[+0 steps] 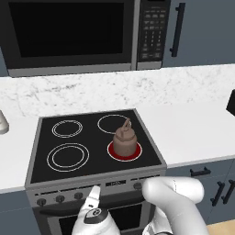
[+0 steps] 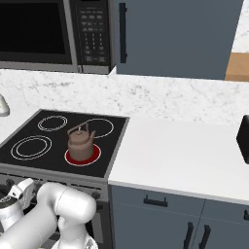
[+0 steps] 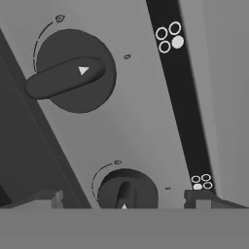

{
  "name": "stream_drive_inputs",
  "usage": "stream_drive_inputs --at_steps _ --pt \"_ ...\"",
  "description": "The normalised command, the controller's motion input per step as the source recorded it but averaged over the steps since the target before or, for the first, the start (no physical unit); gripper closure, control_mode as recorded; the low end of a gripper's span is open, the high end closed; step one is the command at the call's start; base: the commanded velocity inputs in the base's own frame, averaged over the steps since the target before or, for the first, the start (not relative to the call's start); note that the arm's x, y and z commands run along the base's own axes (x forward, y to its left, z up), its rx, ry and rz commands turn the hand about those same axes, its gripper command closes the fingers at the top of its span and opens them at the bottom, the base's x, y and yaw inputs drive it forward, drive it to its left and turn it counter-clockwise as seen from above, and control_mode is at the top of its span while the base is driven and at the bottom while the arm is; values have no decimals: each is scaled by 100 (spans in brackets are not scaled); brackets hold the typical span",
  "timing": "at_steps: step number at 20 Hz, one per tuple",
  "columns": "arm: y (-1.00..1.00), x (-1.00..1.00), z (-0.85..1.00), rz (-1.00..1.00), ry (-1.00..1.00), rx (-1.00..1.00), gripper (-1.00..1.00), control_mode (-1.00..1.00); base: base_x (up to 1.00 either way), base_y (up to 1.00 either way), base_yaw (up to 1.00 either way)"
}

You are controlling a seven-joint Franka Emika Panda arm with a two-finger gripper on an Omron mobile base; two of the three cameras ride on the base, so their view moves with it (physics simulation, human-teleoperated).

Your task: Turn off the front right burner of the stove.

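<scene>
The stove [image 1: 36, 142] has a black glass top and a grey panel with dark knobs. Its front right burner [image 1: 112, 152] glows red under a brown kettle [image 1: 125, 139]; both also appear in the right base view, burner [image 2: 93, 155] and kettle [image 2: 80, 140]. My gripper [image 1: 92, 198] hangs low in front of the knob panel, left of centre, and is open. In the hand view the gripper [image 3: 124, 198] straddles a small dark knob [image 3: 127, 190] without touching it. A second, larger-looking knob [image 3: 75, 73] above it is turned sideways.
Three unlit white rings mark the other zones [image 1: 69, 157]. A black microwave [image 1: 69, 32] hangs above the stove. White counter [image 1: 193, 128] runs to the right, with a dark object [image 1: 231, 103] at its far edge. Grey cabinets [image 2: 160, 209] sit below.
</scene>
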Motion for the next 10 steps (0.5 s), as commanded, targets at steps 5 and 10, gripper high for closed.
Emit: stream_drive_inputs --at_steps 5,10 --pt "0 0 0 0 0 0 -100 -100 0 0 0" --pt "-11 4 0 0 0 0 -100 -100 0 0 0"
